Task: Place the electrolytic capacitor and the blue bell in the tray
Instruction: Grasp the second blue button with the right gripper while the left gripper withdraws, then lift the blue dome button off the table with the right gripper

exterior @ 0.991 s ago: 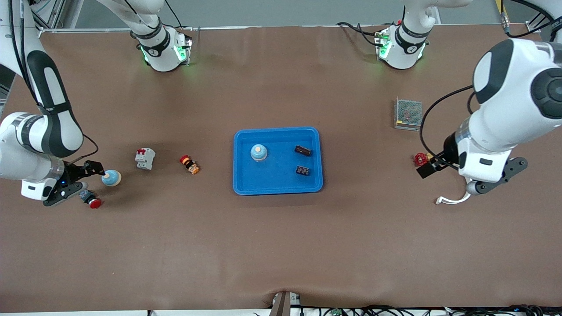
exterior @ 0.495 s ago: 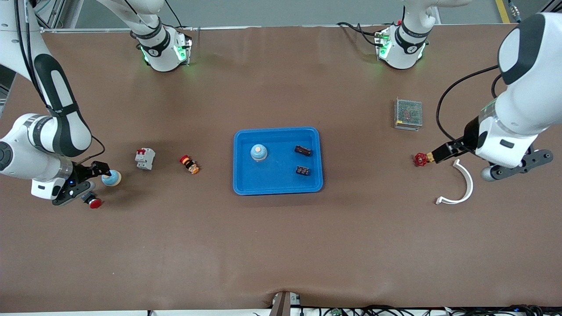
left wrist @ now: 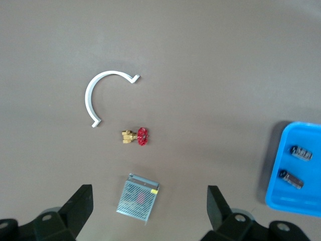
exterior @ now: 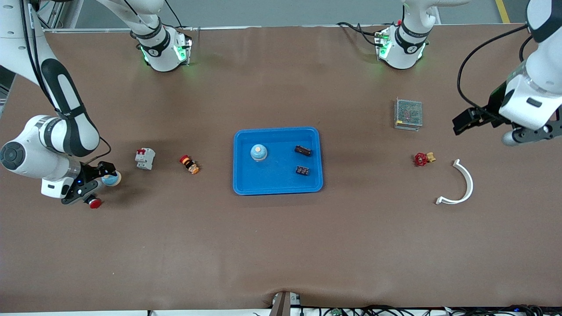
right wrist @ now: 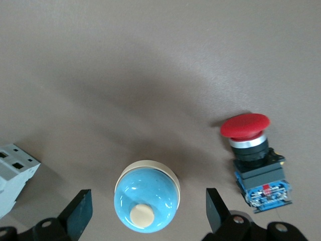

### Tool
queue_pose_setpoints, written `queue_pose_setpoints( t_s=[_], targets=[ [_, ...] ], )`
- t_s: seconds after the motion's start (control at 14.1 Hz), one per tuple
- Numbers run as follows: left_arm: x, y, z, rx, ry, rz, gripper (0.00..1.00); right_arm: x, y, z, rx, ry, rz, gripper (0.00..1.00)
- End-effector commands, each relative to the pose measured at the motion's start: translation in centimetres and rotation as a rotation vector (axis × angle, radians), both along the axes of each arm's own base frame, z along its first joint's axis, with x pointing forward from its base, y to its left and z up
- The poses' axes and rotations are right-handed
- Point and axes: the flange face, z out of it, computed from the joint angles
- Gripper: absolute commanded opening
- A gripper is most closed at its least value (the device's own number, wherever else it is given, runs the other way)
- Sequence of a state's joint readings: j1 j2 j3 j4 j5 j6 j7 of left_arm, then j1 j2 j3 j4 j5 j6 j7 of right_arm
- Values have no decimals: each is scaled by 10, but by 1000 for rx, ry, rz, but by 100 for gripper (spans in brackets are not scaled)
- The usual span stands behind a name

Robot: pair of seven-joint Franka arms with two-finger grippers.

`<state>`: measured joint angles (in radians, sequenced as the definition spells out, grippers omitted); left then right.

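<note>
- Brown tabletop point(exterior: 281, 245) carries everything you see; at its edge by the right arm's end, in the middle band of the frame, your right hand point(right wrist: 148, 201) hangs low over a blue bell point(exterior: 112, 179). In the right wrist view its fingers are spread wide, one on each side of the bell's dome, and neither touches it.
- Just below that bell in the frame lies a red pushbutton point(exterior: 94, 202) on its side, near the bell but not touching it.
- Next along you find a white and red circuit breaker point(exterior: 145, 158), then a small orange and black part point(exterior: 189, 164), both lying apart from the bell and from each other.
- At the centre of the frame sits the blue tray point(exterior: 277, 186). You have a second blue bell point(exterior: 258, 152) upright in it, toward the right arm's end.
- Toward the tray's other end lie two small dark parts point(exterior: 302, 150), one above the other in the frame and apart. You cannot tell from here whether either is the capacitor.
- Higher in the frame, toward the left arm's end, stands a metal mesh box point(exterior: 408, 114).
- Below it lies a red-wheeled valve point(exterior: 422, 159), and lower again a white curved strip point(exterior: 461, 186).
- Your left hand point(left wrist: 149, 201) is up in the air, released and holding nothing, over the bare tabletop beside the mesh box.
</note>
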<state>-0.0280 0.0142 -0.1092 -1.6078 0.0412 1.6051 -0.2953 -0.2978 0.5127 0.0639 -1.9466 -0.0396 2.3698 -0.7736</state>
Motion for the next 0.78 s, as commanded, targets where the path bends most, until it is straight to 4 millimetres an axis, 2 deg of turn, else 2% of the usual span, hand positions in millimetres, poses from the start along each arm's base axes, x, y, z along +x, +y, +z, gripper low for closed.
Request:
queue_pose_setpoints(
  t_s=[0.0, 0.35, 0.71],
  targets=[
    [-15, 11, 7, 1, 2, -24, 100, -4, -2, -9, 13, -12, 34, 100],
    [-20, 11, 19, -1, -16, -61, 100, -8, -7, -24, 21, -2, 51, 100],
    [-30, 12, 27, 3, 15, -124, 100, -11, -14, -30, 22, -6, 60, 100]
  ],
)
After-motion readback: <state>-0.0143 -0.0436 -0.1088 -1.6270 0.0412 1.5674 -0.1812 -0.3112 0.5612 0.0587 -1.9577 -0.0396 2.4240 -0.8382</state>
